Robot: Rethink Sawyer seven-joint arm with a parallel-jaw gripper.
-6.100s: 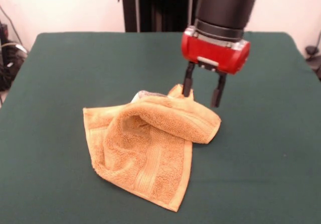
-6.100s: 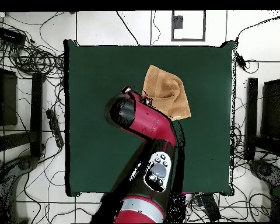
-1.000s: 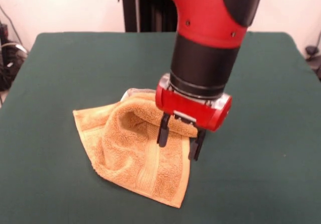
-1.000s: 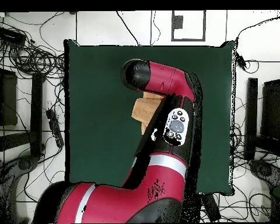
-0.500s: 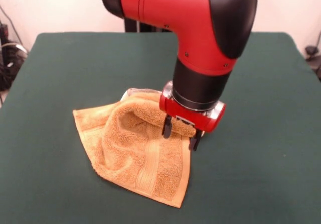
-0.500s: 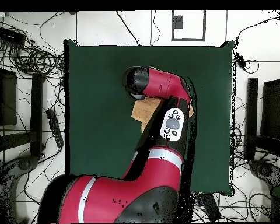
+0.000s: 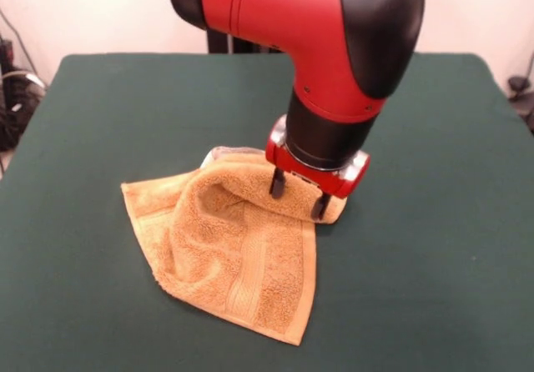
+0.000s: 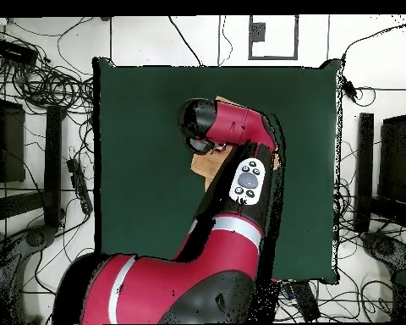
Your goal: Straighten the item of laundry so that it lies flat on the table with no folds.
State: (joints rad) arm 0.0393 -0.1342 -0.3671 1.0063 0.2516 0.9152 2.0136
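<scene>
The item of laundry (image 7: 242,255), an orange-tan terry towel, lies crumpled on the green table (image 7: 108,97), with its upper part rolled over into a thick fold and a border band showing near its front edge. My gripper (image 7: 296,201) points down over the right end of that fold. One finger stands on each side of the fold, not closed on it. In the overhead view the arm covers the gripper and most of the towel; only a small corner of the towel (image 8: 204,167) shows.
The table (image 8: 139,127) is far larger than the towel, with green cloth on all sides of it. Cables and stands lie on the floor around the table. The arm's red elbow hangs over the table's middle.
Since 6.1 s ago the gripper came from behind the towel down onto its rolled fold. In the last half second it rose slightly, with the fold's right end staying on the table.
</scene>
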